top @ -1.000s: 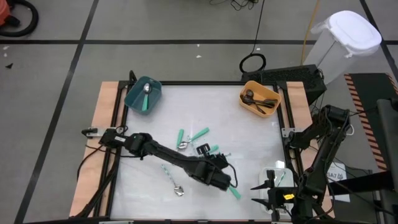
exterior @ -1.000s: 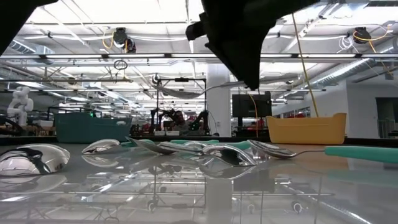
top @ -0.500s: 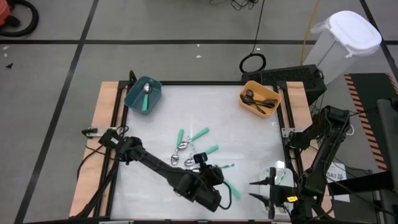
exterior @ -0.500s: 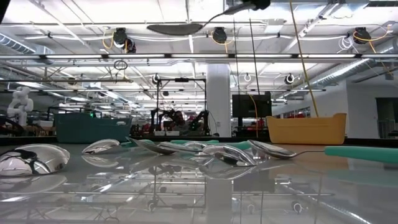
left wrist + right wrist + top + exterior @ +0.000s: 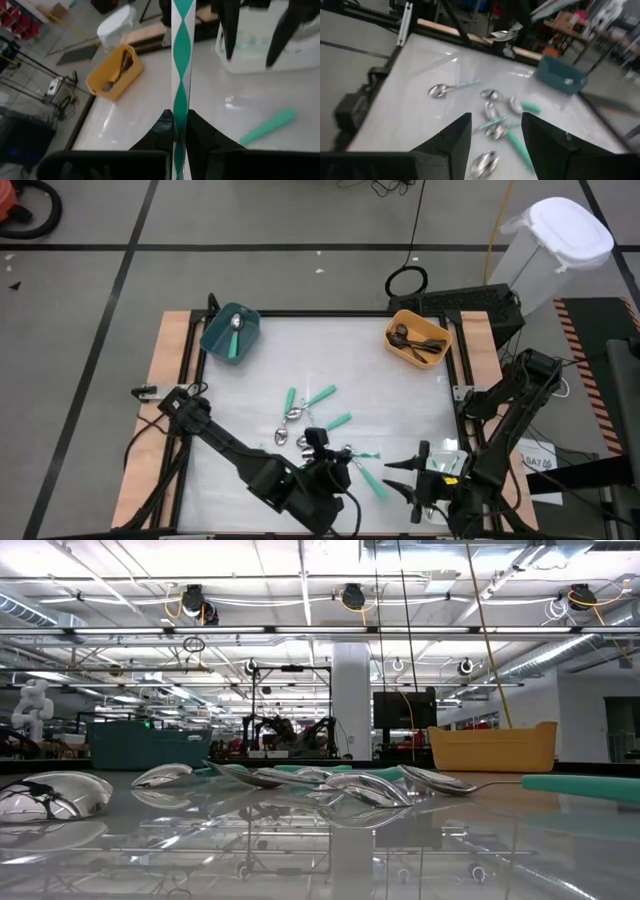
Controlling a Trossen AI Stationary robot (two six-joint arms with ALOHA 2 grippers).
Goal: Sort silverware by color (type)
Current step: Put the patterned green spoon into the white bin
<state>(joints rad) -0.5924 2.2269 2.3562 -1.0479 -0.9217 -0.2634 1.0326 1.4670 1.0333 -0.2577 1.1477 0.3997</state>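
My left gripper (image 5: 180, 127) hangs above the table's near middle (image 5: 335, 452), shut on a spoon with a teal-and-white diamond-patterned handle (image 5: 364, 452). The handle runs up between the fingers and out of the left wrist picture; its bowl is not in that view. Several loose spoons lie flat mid-table, some with teal handles (image 5: 320, 395), some with teal-and-white patterned ones; the low view shows them in a row (image 5: 360, 788). My right gripper (image 5: 402, 478) stands open at the near right, fingers pointing toward the table's left (image 5: 496, 120), nothing between them. My left gripper pinches the spoon's patterned handle (image 5: 180, 112) between its two fingers (image 5: 162, 131). The handle passes through the gap and goes on well past the fingertips. The spoon is lifted clear of the table.
A teal bin (image 5: 230, 333) with a spoon stands at the far left, an orange bin (image 5: 418, 340) with dark utensils at the far right. A white bin (image 5: 447, 463) sits at the near right, by my right gripper. One teal handle (image 5: 372, 482) lies between the two grippers.
My left gripper has risen with the spoon, out of the top of the low view, drifting toward the table's near side and turning as it went; it stays shut on the handle. My right gripper has shifted a little toward the table's left and turned, still open.
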